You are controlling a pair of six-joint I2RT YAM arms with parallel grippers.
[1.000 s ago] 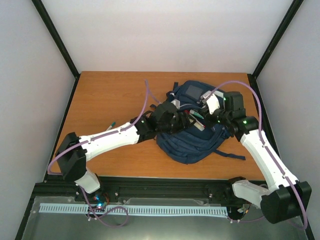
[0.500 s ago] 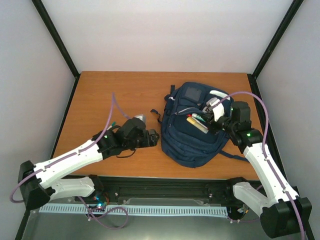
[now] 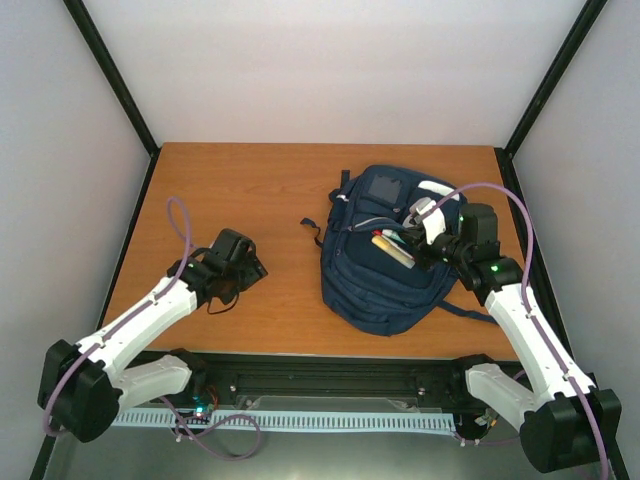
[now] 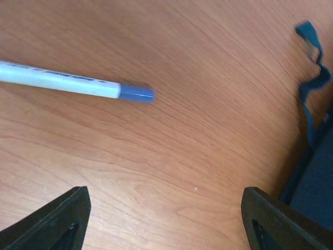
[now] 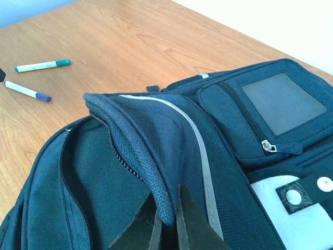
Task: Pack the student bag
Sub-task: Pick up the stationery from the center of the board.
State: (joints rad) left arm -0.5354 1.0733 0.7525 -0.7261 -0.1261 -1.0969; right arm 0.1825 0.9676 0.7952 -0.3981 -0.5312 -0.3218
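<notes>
L pincer [image 3: 250,268] hangs over the table [image 3: 250,190], jaws wide apart, nothing btwn them. In my L wrist view the blue-capped pen [image 4: 73,86] lies flat on the wood at abt 10 o'clock from the pincer's centre. Its long axis runs roughly 9-to-3, cap end toward 3. My fingertips also sit at 9 and 3, so I reckon the wrist needs a turn before the jaws can cross the pen. A green-capped marker [image 5: 41,65] lies just beside it, seen only from the R wrist. From above both are hidden under my L arm. The student bag [image 3: 385,285] lies at 3 o'clock from the L pincer in the top view, well apart, on the R half of the table. Its pocket gapes and a few items show inside. R pincer [image 3: 428,243] is clamped together on the bag's zipper rim at the bag's 2 o'clock side, lifting the flap. So the L arm is the nearer one for the pens, R is busy.
</notes>
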